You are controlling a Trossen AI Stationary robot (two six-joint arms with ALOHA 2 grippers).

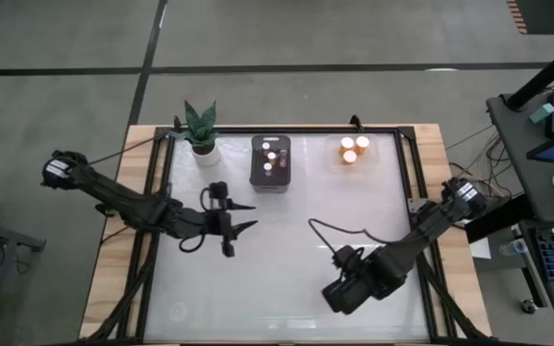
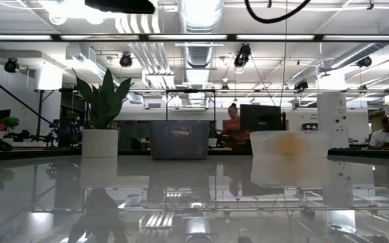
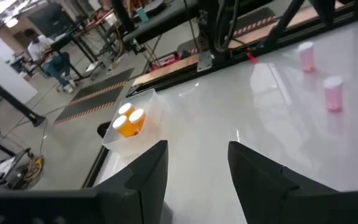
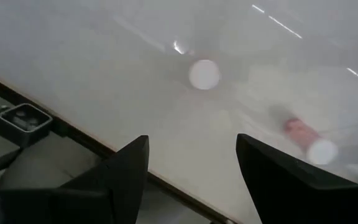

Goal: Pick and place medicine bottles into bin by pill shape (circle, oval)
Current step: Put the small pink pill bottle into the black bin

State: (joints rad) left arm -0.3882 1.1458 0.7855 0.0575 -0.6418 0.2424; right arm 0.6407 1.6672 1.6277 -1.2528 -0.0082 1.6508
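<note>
Two bins sit at the table's [image 1: 287,288] far edge, seen from above. No writing or label can be read on anything. The dark bin [image 1: 270,162] near the middle holds several small bottles with white caps and pinkish bodies. The clear bin [image 1: 353,151] to its right holds three orange bottles [image 1: 355,149] with round white caps, clustered together. A plant [image 1: 200,130] in a white pot stands just left of the dark bin.

The left gripper [image 1: 241,215] hangs over the table's left-middle area, its two dark fingers apart and holding nothing. Its wrist camera looks past those fingers [image 3: 151,171] to the clear bin [image 3: 143,104] with orange bottles inside, and to two pink bottles [image 3: 332,93] standing upright on the bare white table, well apart from the bin.

The right gripper [image 1: 344,288] is low over the table's near-right area, fingers also apart and empty. Its wrist camera shows one small bottle [image 4: 204,74] standing, seen cap-on, and another pinkish bottle [image 4: 308,142] upright nearby, both blurred.

From table height, a person in orange shows far behind the bins.
</note>
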